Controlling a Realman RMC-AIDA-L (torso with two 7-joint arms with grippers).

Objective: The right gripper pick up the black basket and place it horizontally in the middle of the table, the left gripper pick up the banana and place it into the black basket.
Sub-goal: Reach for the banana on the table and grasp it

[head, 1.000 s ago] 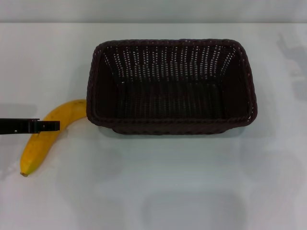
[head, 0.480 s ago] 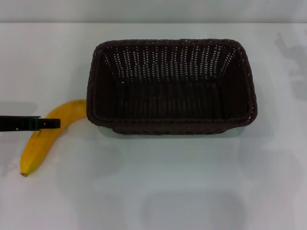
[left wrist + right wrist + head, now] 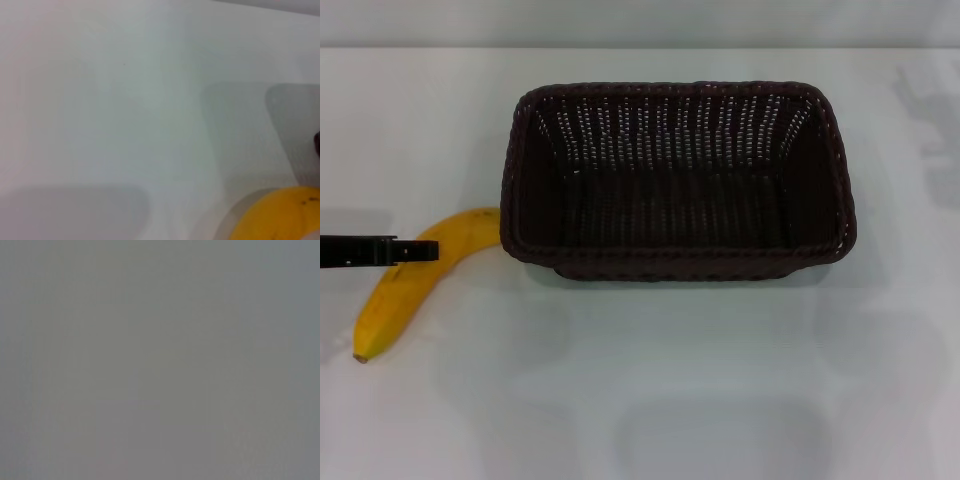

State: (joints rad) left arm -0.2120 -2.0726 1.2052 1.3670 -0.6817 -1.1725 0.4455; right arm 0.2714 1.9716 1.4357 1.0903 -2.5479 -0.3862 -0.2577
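The black basket (image 3: 680,266) stands lengthwise in the middle of the white table (image 3: 670,390), open side up and empty. The yellow banana (image 3: 392,298) lies to its left, its upper end close to the basket's left corner. My left gripper (image 3: 415,250) reaches in from the left edge as a thin black bar laid across the banana's upper half, wide open. Part of the banana also shows in the left wrist view (image 3: 280,216). The right gripper is out of view; the right wrist view shows only plain grey.
White tabletop lies in front of the basket and to its right. A pale wall runs along the far edge of the table (image 3: 640,45).
My left gripper has shifted slightly left and up in the head view. The banana has shifted the same way with it; its lower end has moved. The basket has not moved.
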